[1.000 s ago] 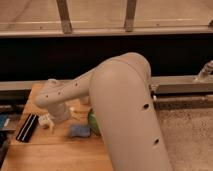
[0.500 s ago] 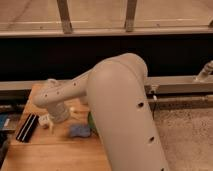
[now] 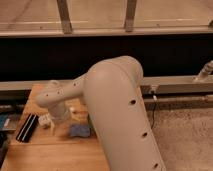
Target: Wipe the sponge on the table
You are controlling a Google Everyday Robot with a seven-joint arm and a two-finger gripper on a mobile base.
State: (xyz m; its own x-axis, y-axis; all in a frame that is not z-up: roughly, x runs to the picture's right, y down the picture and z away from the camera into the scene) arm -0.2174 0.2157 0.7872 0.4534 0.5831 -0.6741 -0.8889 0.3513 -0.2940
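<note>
A wooden table (image 3: 50, 155) fills the lower left of the camera view, its pale planks running off the bottom edge. To its right lies speckled grey floor (image 3: 185, 135). Behind both, a metal rail (image 3: 175, 84) runs along a dark wall (image 3: 100, 55), with a window frame (image 3: 64, 15) above. The thick white arm (image 3: 120, 115) crosses the middle of the view and bends down to the left over the table. The gripper (image 3: 47, 120) hangs low over the left part of the table; I cannot tell whether it is open or closed. The blue sponge (image 3: 80, 131) lies flat on the wood, just to the right of the gripper and close against the arm, not held. A black object (image 3: 27, 128) rests at the table's left edge. Compared with half a second ago, the sponge sits in about the same spot, the gripper has shifted slightly right, and the green patch seen beside the arm is now covered.
</note>
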